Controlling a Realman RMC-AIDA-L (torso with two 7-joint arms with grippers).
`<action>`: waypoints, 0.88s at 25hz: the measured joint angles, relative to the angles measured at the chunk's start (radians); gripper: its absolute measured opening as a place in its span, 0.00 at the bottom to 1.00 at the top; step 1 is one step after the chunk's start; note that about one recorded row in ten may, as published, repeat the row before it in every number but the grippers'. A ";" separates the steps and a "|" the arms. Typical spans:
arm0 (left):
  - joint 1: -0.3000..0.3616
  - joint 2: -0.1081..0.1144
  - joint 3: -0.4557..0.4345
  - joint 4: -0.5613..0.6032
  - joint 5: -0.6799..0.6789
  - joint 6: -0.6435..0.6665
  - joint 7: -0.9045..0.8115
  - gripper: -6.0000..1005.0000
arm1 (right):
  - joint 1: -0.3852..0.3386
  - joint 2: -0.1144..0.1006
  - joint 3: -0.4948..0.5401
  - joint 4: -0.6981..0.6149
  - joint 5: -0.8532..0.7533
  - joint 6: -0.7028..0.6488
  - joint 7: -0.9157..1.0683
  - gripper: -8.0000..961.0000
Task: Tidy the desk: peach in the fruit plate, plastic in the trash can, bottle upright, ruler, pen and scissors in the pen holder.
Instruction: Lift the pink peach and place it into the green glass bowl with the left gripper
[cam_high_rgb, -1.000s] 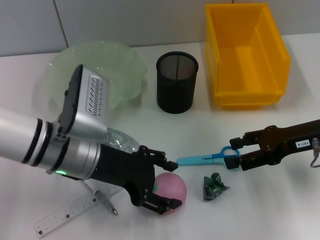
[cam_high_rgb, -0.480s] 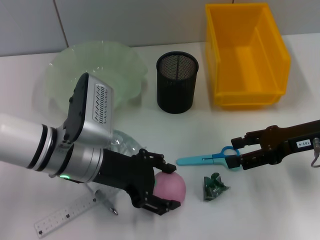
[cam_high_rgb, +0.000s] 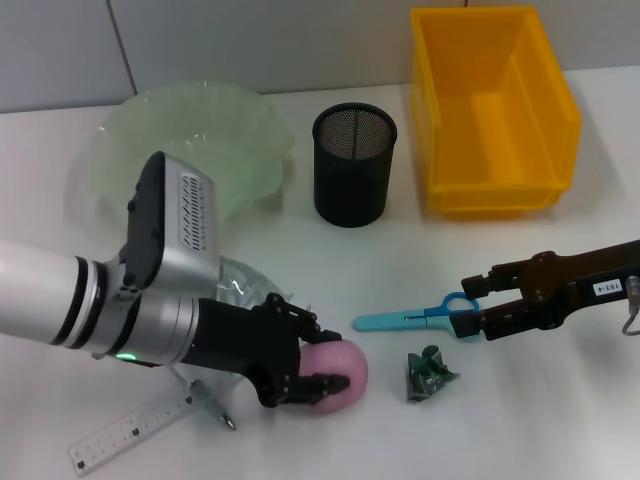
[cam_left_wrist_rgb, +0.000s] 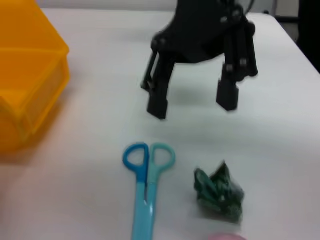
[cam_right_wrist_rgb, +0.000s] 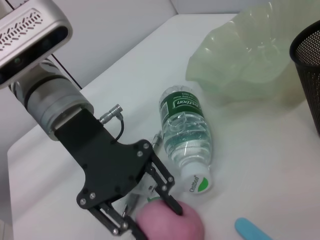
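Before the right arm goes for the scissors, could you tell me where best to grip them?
Probably across the closed blades, coming from above: the scissors lie flat on the table, handle loops toward the open right gripper.

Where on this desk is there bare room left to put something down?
Bare table lies in front of the pen holder, and right of the fruit plate. It is crowded around the peach, scissors and plastic.

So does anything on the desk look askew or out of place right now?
Yes. The clear plastic water bottle lies on its side near the pale green fruit plate. A crumpled green plastic scrap sits loose beside the blue scissors. The left gripper is closing on the pink peach.
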 joint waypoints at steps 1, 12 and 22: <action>0.000 0.000 0.000 0.000 0.000 0.000 0.000 0.62 | 0.000 0.000 0.000 0.000 0.000 0.000 0.000 0.79; 0.024 0.004 -0.080 0.023 -0.061 0.043 -0.047 0.38 | 0.008 -0.001 0.000 0.000 0.000 -0.003 0.022 0.79; 0.028 0.005 -0.410 -0.098 -0.357 0.185 -0.095 0.26 | 0.004 -0.001 0.000 -0.001 -0.001 0.000 0.035 0.78</action>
